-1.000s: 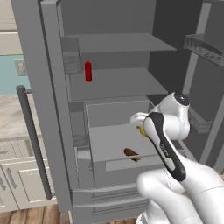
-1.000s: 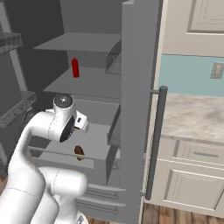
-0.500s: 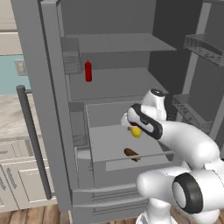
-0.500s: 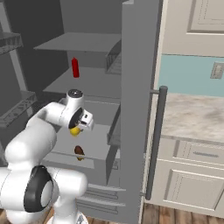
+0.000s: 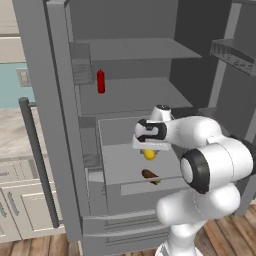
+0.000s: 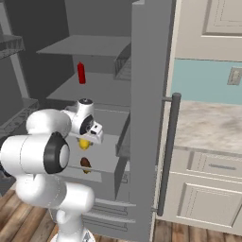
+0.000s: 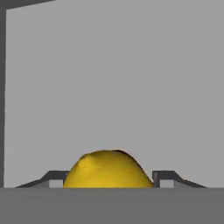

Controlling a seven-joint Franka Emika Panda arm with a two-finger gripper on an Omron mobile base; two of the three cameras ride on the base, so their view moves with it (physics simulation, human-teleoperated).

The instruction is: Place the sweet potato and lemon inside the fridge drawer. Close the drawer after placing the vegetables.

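Left base view, change: over the last second the gripper has shifted only slightly over the open fridge drawer, carrying the lemon with it.
Left base view, task things: the sweet potato lies on the drawer floor, near the front panel, below and apart from the lemon.
Left base view, meaning: one item is already in; my judgement is that the lemon is about ready to be let go, and closing the drawer comes after.
Right base view: the lemon shows under the gripper, above the sweet potato. This side also shows a red bottle on the shelf above and the fridge door's handle.
Hand view: only here is the grip plain. The fingers pinch the lemon from both sides, against bare grey drawer surface.
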